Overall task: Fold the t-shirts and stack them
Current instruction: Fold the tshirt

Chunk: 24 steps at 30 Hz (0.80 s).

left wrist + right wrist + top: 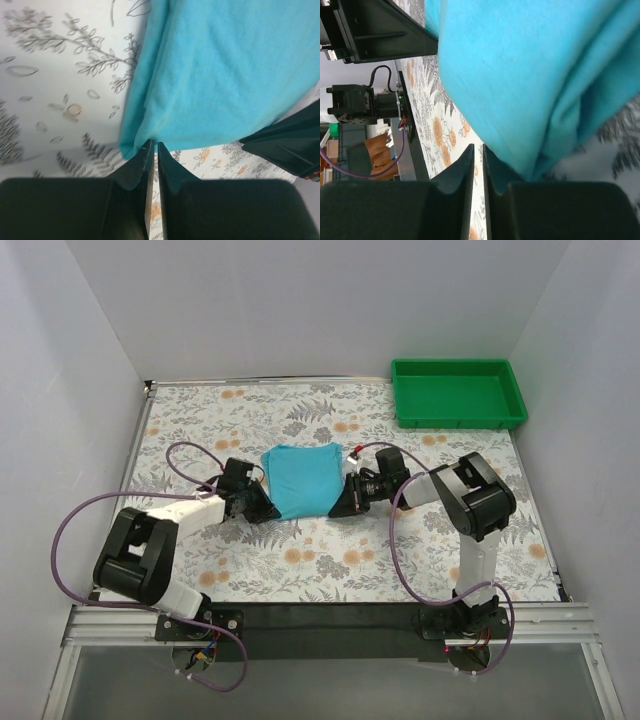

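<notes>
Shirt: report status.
Left hand shut on shirt corner. Right hand shut at shirt edge, grip unclear. Shirt folded small. Tray well clear.

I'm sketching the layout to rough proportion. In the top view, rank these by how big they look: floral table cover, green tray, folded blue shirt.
1. floral table cover, by far.
2. green tray.
3. folded blue shirt, somewhat smaller than the tray, though the tray lies farther from the camera.

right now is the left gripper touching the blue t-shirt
Touching. The left wrist view shows the left gripper closed, its fingertips meeting the bottom edge of the t-shirt with no gap between them.
</notes>
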Available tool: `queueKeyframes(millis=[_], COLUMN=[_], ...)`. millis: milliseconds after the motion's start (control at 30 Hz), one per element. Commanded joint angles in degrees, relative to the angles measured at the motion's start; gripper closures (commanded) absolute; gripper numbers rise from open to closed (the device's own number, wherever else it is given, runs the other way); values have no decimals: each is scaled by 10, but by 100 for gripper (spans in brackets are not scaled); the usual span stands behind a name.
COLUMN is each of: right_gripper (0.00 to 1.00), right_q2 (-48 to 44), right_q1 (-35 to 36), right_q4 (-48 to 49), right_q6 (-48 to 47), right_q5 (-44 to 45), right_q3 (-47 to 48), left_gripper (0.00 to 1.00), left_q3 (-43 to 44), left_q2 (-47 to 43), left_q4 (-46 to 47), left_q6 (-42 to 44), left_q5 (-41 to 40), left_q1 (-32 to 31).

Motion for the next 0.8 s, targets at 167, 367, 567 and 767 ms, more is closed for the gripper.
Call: queueKeyframes(millis=[167, 367, 567, 767], right_gripper=[77, 69, 69, 65], right_q2=[-135, -67, 19, -47], right_q1=[-10, -15, -30, -37], right_q4=[-59, -104, -111, -210], right_q6=[-18, -32, -22, -68], right_q5=[57, 88, 145, 205], right_q3=[28, 132, 134, 106], left_gripper=[66, 38, 12, 12], left_q3=[56, 100, 123, 137], left_q2=[-156, -228, -313, -397], left_q4=[-162, -238, -304, -357], left_q6=[53, 66, 67, 95], left_q5=[-129, -224, -265, -304], left_q1=[3, 4, 4, 5])
